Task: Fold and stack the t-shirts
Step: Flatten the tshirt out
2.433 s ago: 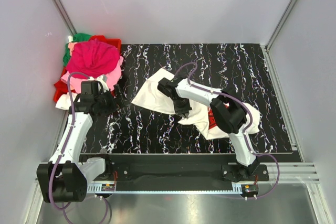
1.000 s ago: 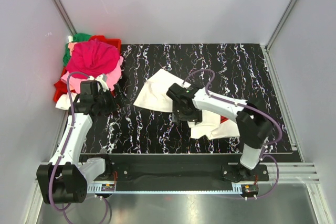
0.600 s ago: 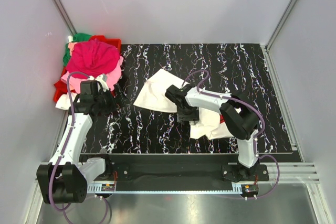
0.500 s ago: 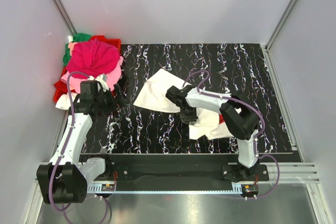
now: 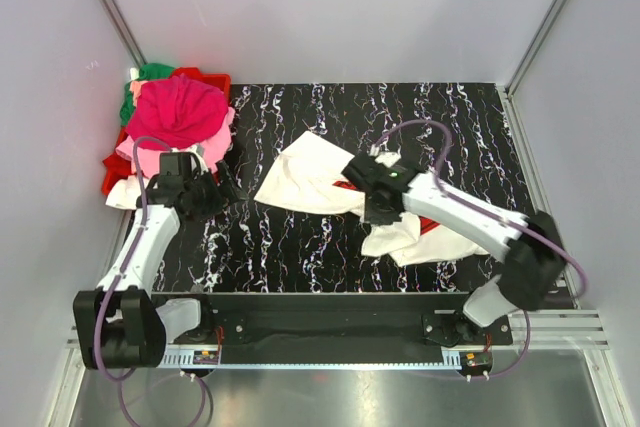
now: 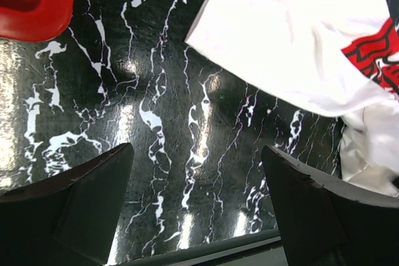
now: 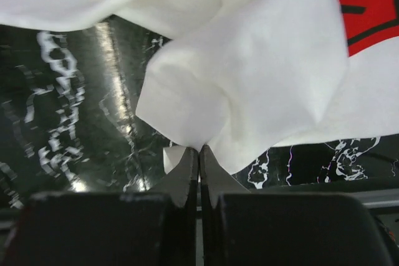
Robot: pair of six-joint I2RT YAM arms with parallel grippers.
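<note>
1. The white t-shirt (image 5: 310, 175) lies crumpled across the middle of the black marbled worktop (image 5: 290, 247) — one flat part is spread to the left, and a bunched part lies to the right with its red print (image 5: 428, 224) showing.
2. The right fingers (image 7: 199, 157) are pressed together on a fold of this shirt's white cloth. In the right wrist view the fold rises straight out of the tips, the cloth billows above them, and the red print sits at the upper right corner.
3. From above, that pinch sits at the shirt's middle, between the flat part and the bunched part.
4. The left fingers (image 5: 218, 190) stand wide apart with nothing between them, over bare worktop near the left edge. In the left wrist view the shirt's nearest edge lies beyond their tips, not touching them.
5. The other shirts sit heaped at the far left corner — a magenta t-shirt (image 5: 178, 110) on top, a pink t-shirt (image 5: 150, 157) under it and a green t-shirt (image 5: 140, 82) behind, on and around a red bin (image 5: 208, 78).
</note>
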